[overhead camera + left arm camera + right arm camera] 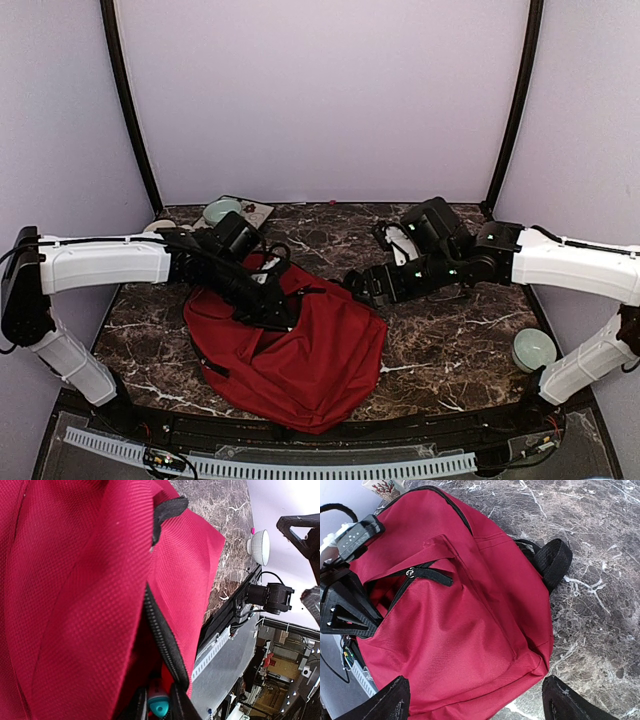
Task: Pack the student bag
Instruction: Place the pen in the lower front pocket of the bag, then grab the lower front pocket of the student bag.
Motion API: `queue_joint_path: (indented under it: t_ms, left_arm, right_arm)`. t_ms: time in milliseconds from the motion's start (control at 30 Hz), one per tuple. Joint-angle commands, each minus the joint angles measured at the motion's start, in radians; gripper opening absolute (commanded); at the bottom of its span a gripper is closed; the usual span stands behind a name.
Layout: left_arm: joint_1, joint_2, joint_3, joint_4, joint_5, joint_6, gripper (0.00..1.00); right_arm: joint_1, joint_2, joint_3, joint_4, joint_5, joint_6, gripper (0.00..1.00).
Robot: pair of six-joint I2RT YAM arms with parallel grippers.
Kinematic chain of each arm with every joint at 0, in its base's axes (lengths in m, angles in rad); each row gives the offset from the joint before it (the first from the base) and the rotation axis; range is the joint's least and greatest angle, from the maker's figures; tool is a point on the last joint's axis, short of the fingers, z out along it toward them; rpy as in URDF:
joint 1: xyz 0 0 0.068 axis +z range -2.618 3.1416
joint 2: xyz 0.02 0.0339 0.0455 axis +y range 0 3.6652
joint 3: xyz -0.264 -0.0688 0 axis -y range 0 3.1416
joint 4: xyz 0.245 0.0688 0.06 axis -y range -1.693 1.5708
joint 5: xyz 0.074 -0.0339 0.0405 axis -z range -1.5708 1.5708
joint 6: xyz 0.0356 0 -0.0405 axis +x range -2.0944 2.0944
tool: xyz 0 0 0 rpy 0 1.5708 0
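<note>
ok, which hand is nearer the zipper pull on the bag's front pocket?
Left. The left hand sits at the open pocket mouth, right beside the zipper pull. The right hand hovers open above the student bag, farther from the pull.

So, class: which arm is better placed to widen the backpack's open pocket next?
Likely the right: the left fingers are busy with a teal-ended item at the unzipped pocket of the backpack, while the right fingers stand open above it, holding nothing.
</note>
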Motion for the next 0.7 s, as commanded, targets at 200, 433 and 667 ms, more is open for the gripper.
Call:
queue_joint_path:
  t_ms: [200,433,667]
  left_arm:
    - [-0.007,-0.033,0.101,-0.140,-0.004,0.096,0.49]
    - [-0.007,-0.073,0.189,-0.257,-0.053,0.122,0.64]
    - [0.011,-0.086,0.294,-0.359,-0.154,0.165,0.63]
  right_arm:
    - [-0.006,-0.044,0.008,0.103,-0.010,-0.166,0.91]
    - [-0.004,-0.005,0.031,0.205,-0.124,-0.340,0.90]
    - [-0.004,0.094,0.051,0.227,-0.323,-0.649,0.91]
